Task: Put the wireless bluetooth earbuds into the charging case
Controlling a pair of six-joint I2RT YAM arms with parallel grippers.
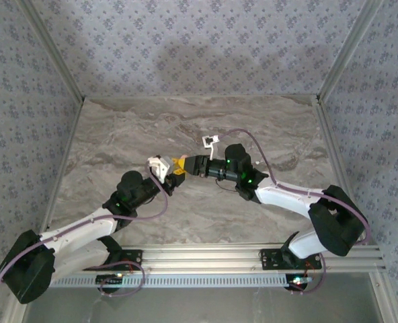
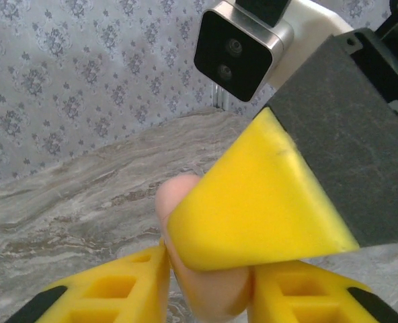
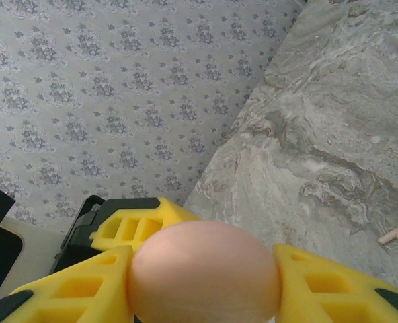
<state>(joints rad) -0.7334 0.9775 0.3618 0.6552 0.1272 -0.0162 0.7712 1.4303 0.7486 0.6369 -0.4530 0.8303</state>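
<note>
Right gripper (image 3: 204, 266) clamped on pink egg-shaped charging case (image 3: 206, 282), one yellow finger on each flank. Left gripper (image 2: 208, 291) meets it nose to nose at mid-table; its fingers look pressed onto the same case from the opposite side. Case held off the marble table (image 3: 333, 134), between both arms; can't tell if the lid is open.

One earbud (image 3: 397, 235), pale pink, lies loose on the table, well apart from the case, off to the lower right in the right wrist view. Long axis runs roughly across that view, stem left, bulb right.

Judgement: earbud sits on the right gripper's side, so that arm is likely nearer. Both are busy with the case, so one must let go before any pick.
</note>
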